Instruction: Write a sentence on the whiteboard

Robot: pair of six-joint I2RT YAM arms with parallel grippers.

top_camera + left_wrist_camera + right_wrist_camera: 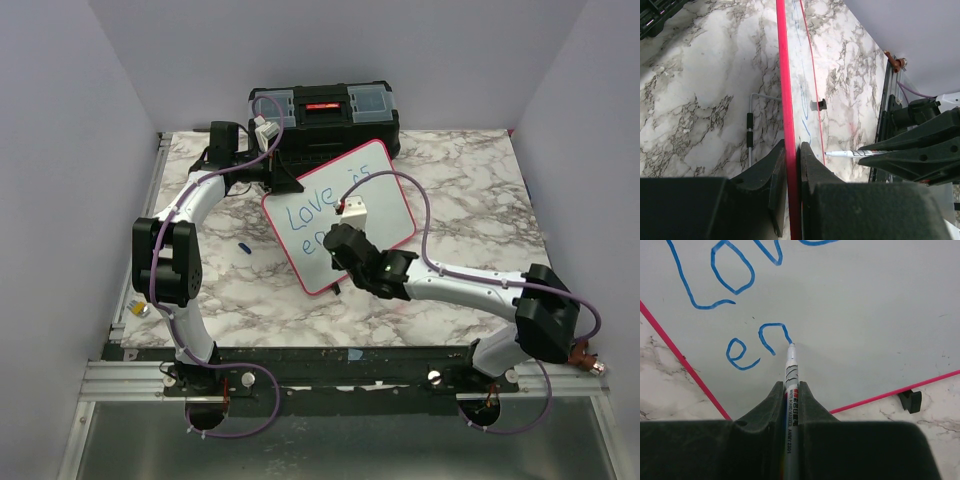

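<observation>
The whiteboard (340,215), white with a pink-red frame, lies tilted on the marble table. Blue words (322,205) read "Love is" with "en" beneath. My left gripper (283,183) is shut on the board's frame (790,150) at its far left corner. My right gripper (340,238) is shut on a white marker (791,390). The marker tip (791,345) touches the board at the end of the letter "n" (772,335). The marker also shows in the left wrist view (850,153), with its tip at the board.
A black toolbox (322,115) stands behind the board at the table's back. A small blue marker cap (243,245) lies on the table left of the board. The board's black foot (910,400) shows near its lower edge. Grey walls enclose the table.
</observation>
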